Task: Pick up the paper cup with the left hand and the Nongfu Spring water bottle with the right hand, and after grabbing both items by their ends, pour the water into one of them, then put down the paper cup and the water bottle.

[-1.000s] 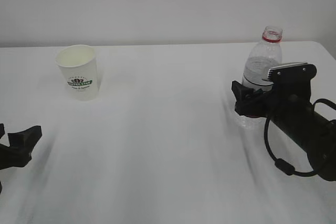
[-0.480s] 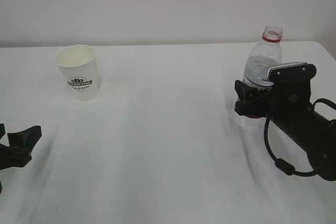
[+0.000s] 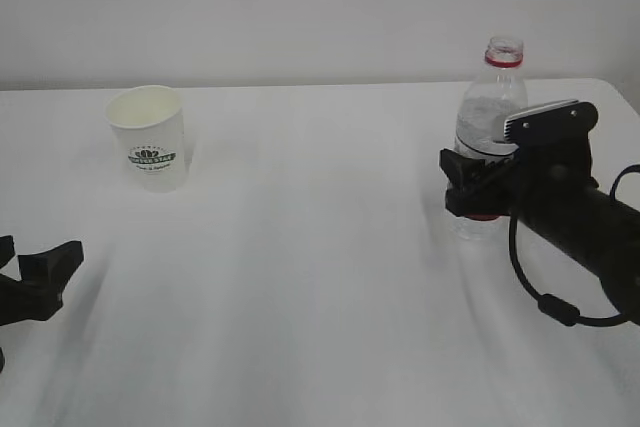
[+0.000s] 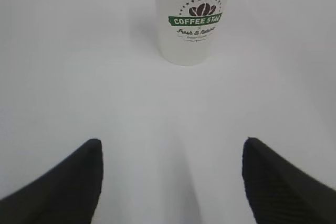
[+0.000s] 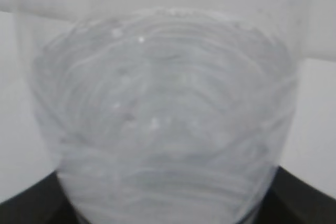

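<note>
The paper cup (image 3: 150, 137) stands upright at the back left of the white table, with a green logo on its side. It also shows in the left wrist view, where the cup (image 4: 193, 19) is well ahead of my left gripper (image 4: 173, 182). That gripper is open and holds nothing; in the exterior view the left gripper (image 3: 35, 272) hovers low at the near left edge. My right gripper (image 3: 470, 187) is shut on the lower body of the Nongfu Spring water bottle (image 3: 488, 107), which is upright and capless. The bottle (image 5: 163, 119) fills the right wrist view between the black fingers.
The white table (image 3: 320, 277) stretches between the cup and the bottle. A pale wall rises behind the table's far edge. The right arm's black cable (image 3: 545, 302) loops down near the table surface.
My right gripper closed on the bottle, and bottle and gripper have shifted slightly up and to the left. The left gripper and the cup have stayed put.
</note>
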Available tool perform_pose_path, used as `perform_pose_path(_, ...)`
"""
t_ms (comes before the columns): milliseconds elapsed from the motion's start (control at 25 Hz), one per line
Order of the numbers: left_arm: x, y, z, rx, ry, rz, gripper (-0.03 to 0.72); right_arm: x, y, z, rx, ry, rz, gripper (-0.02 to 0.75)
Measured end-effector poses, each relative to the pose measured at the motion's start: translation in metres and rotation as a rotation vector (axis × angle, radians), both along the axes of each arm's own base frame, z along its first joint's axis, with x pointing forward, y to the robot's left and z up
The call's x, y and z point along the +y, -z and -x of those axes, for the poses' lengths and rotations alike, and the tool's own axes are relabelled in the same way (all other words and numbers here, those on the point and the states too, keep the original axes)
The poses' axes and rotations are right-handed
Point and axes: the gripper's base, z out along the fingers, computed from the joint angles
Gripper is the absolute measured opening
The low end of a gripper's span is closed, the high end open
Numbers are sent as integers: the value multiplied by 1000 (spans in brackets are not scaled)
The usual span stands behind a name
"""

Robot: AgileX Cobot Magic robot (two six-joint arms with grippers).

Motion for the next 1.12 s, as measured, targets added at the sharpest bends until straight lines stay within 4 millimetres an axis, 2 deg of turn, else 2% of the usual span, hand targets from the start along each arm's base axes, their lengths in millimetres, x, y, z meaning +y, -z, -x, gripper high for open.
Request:
perform_pose_path(160,0,0,0,0,1,0,593,1,-17,1,-19,-15,6,510)
perform_pose_path(360,-2,-6,-13,-48,2,8,593,1,-30,3,-42,-18,6,510)
perform_pose_path(800,-9,-27,-55,-161,-3,20,596,1,-31,3,-38,-24,12,509)
perform_pose_path(960,-12,-27,-69,-119,5,7,668,2,-31,3,-36,-31,16,509)
perform_pose_path(1120,-14,-25,-80,-101,12,1,689,2,-31,3,-37,-35,18,509)
